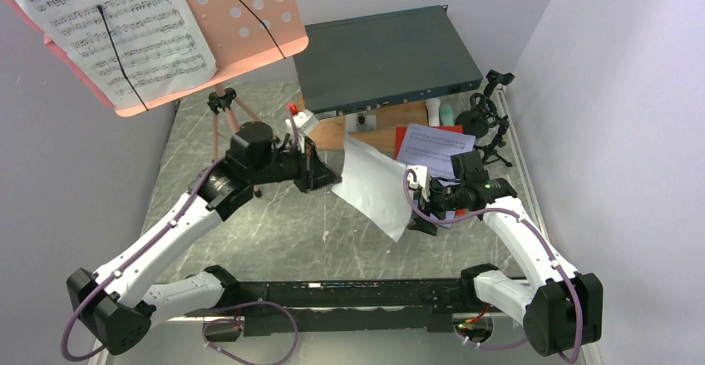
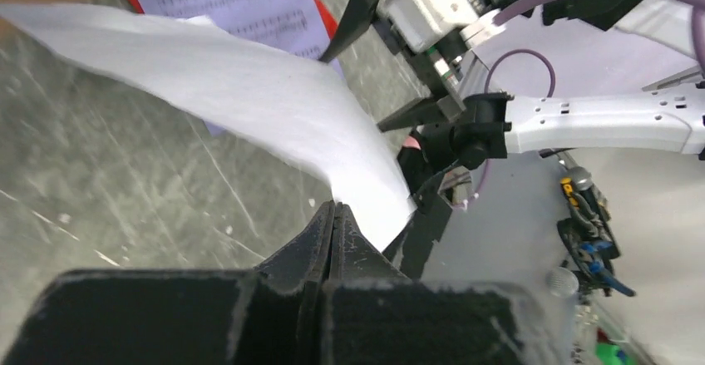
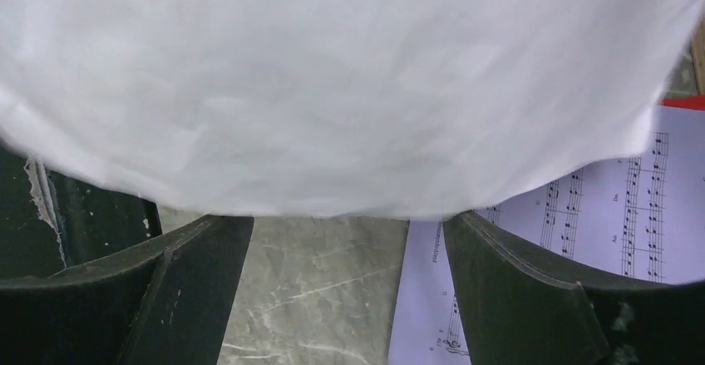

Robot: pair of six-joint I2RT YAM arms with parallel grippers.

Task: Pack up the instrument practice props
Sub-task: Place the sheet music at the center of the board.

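The left gripper (image 2: 334, 215) is clenching one edge of the white sheet (image 1: 374, 186), its jaws pressed flat together with only the paper between them; the sheet is hanging in the air at the centre of the top view, above the grey marbled table (image 1: 316, 240), and bowing downward towards the lower right. The right gripper (image 3: 345, 225) is standing released, its jaws spread wide to either side of the sheet's drooping edge; in its wrist view the paper is filling the upper frame and crossing the gap, but nothing is being pinched. The sheet is looking very light and limp, so it is likely to be sagging, curling and creasing under any hard pull; a second hold near the free edge, opposite the first, would probably be keeping it flat, and a gentle close should be enough, since thin paper is apt to tear at a pinch point. Right of centre, the lavender page (image 1: 436, 149) is lying on the red page (image 1: 405, 136). The salmon-pink music stand (image 1: 249, 16) is filling the upper left, with printed music on it; the black mic stand (image 1: 486, 124) is standing at the right edge; the small tubes (image 1: 441, 113) are sitting just below the dark grey box (image 1: 382, 57).
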